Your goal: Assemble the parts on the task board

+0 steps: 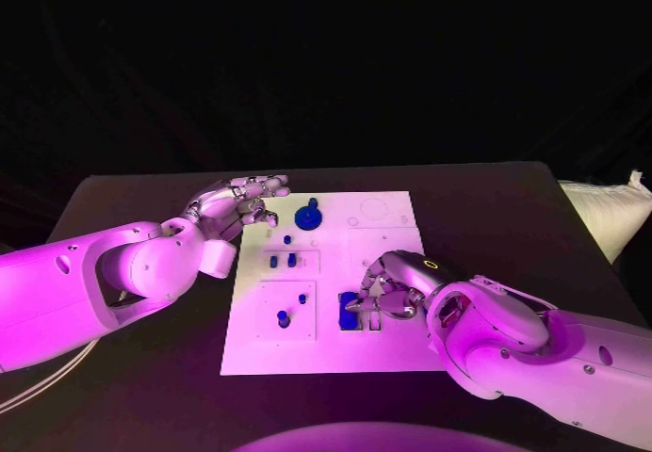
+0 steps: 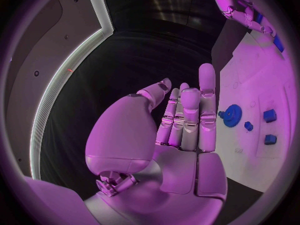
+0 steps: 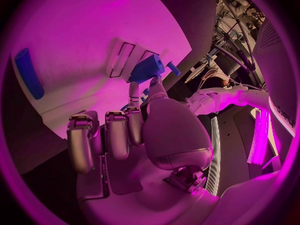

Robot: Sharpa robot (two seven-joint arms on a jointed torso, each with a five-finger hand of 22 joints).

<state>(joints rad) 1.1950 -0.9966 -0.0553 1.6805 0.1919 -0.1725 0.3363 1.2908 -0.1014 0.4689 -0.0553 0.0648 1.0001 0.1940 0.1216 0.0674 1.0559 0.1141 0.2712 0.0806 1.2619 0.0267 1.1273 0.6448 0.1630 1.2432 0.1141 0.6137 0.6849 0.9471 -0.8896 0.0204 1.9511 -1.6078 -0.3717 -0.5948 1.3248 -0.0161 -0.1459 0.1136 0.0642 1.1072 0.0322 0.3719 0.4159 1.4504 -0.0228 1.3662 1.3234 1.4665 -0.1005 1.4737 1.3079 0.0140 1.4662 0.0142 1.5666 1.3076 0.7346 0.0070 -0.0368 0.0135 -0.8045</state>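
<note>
A black table (image 1: pixel 516 207) fills the head view, with a white task board (image 1: pixel 381 348) lying flat at its middle; small blue parts sit on the board in several places.

The left hand (image 1: pixel 238 205) hovers at the board's far left corner, over the table edge of the board; its fingers are straight and held loosely side by side, gripping nothing; in the left wrist view the same hand (image 2: pixel 181 120) shows an empty palm with the fingers upright and close together. Just beside its fingertips, on the far part of the board, lies a blue gear (image 1: pixel 310 217) with a small knob on top, also seen as a toothed disc (image 2: pixel 232 116) in the left wrist view; the gear and the hand are near but apart.

The right hand (image 1: pixel 391 287) hangs well above the board's near right part, fingers curled downward; a blue block (image 1: pixel 350 311) is held against those fingers above a rectangular recess; in the right wrist view the fingertips pinch this blue block (image 3: pixel 147 68) above the board surface.

Between the two hands, toward the board's left side, two small blue pegs (image 1: pixel 282 261) stand in one recessed panel, and two more blue pieces (image 1: pixel 285 318) sit in the panel nearer the robot, well apart from either hand.
</note>
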